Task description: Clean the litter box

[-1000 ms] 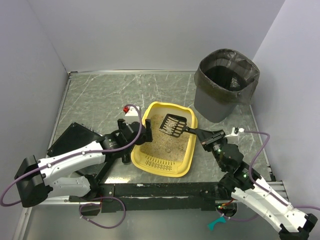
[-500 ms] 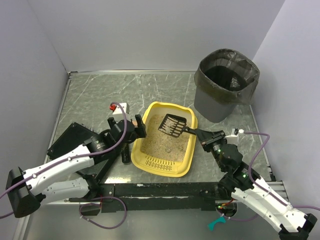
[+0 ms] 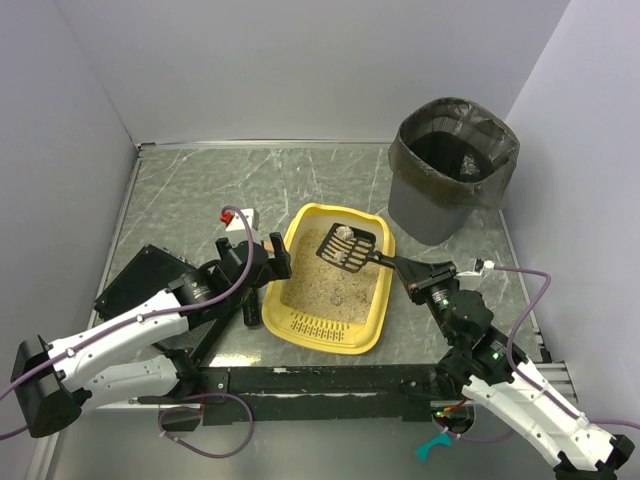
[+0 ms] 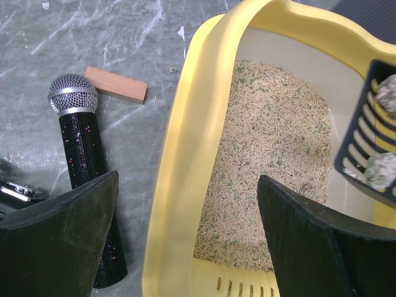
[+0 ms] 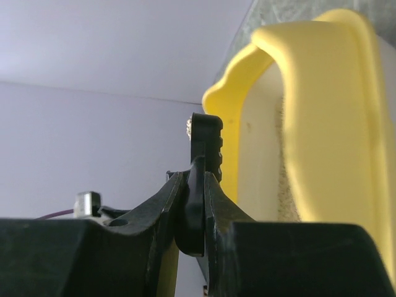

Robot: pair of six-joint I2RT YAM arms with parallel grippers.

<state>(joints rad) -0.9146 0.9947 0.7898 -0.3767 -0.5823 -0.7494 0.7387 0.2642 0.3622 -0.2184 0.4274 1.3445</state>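
Observation:
The yellow litter box (image 3: pixel 325 328) lies mid-table with beige litter inside and its slotted grille at the near end. My right gripper (image 3: pixel 405 268) is shut on the handle of a black slotted scoop (image 3: pixel 350 250), held over the far part of the box. Grey clumps (image 3: pixel 342 236) lie on the scoop. In the right wrist view the fingers clamp the scoop handle (image 5: pixel 197 204) beside the box (image 5: pixel 322 124). My left gripper (image 3: pixel 268 262) is open at the box's left rim. In the left wrist view the rim (image 4: pixel 179 185) lies between its spread fingers (image 4: pixel 55 235), untouched. The scoop's clumps (image 4: pixel 380 170) show at right.
A dark grey round bin (image 3: pixel 452 165) with a bag liner stands at the far right. A black microphone (image 4: pixel 83 161) and a small wooden block (image 4: pixel 116 84) lie just left of the box. A flat black pad (image 3: pixel 150 280) lies at the left.
My left gripper has shifted slightly leftward at the box's left rim. The right gripper has lifted the scoop slightly, and clumps now show on it.

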